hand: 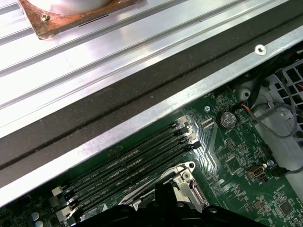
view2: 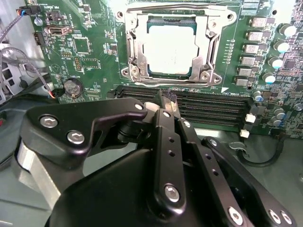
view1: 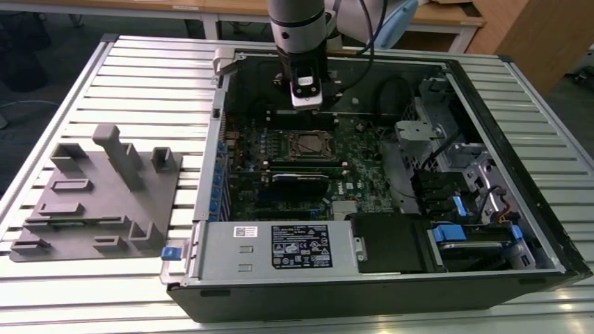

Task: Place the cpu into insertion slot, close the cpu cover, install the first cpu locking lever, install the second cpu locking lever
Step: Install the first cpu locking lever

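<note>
One square chip, the cpu (view2: 169,49), is seen lying flat in the insertion slot (view1: 311,144), with its pale metal top showing through the cut-out of the cpu cover (view2: 135,52). The cover is judged to be lowered over the chip, since its silvery frame is laid flat around all four sides. Whether the thin wire levers at the socket's edges are latched cannot be told. No marked long axis is offered by the chip, but its edges are set parallel to the black memory slots (view2: 189,101), which run between the socket and the gripper (view2: 168,97). In the second wrist view the socket is found straight ahead of the fingertips, beyond the memory slots and near but apart from them. In the exterior view the gripper (view1: 308,106) is held upright above the far edge of the green motherboard (view2: 90,61), just past the socket, inside the open computer case (view1: 483,278). The fingers are drawn together to a narrow tip, and nothing is held between them. A grey fixture (view1: 102,195) is left on the slatted table (view1: 139,83), well apart at the exterior view's left.
</note>
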Available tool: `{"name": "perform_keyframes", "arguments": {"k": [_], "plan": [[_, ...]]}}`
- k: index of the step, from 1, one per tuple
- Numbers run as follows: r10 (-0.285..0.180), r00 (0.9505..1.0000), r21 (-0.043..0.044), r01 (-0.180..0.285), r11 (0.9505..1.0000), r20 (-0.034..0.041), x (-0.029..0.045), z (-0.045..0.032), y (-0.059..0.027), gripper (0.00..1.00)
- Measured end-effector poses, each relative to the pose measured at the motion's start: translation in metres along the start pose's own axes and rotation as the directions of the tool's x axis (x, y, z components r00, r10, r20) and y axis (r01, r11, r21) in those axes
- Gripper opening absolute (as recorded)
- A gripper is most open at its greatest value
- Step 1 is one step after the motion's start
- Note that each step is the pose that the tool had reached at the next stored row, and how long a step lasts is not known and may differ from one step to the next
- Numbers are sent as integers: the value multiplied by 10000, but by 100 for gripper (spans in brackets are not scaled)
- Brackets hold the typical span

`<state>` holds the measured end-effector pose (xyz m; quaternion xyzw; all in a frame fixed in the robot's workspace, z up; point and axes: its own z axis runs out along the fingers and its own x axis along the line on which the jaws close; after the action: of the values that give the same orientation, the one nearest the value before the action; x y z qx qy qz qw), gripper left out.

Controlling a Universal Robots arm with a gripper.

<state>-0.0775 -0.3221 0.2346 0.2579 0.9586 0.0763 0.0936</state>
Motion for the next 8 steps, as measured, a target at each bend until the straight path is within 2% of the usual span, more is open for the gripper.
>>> {"name": "perform_keyframes", "arguments": {"k": [8], "plan": [[-46, 10000, -7, 46, 10000, -9, 0, 0, 0, 11]]}}
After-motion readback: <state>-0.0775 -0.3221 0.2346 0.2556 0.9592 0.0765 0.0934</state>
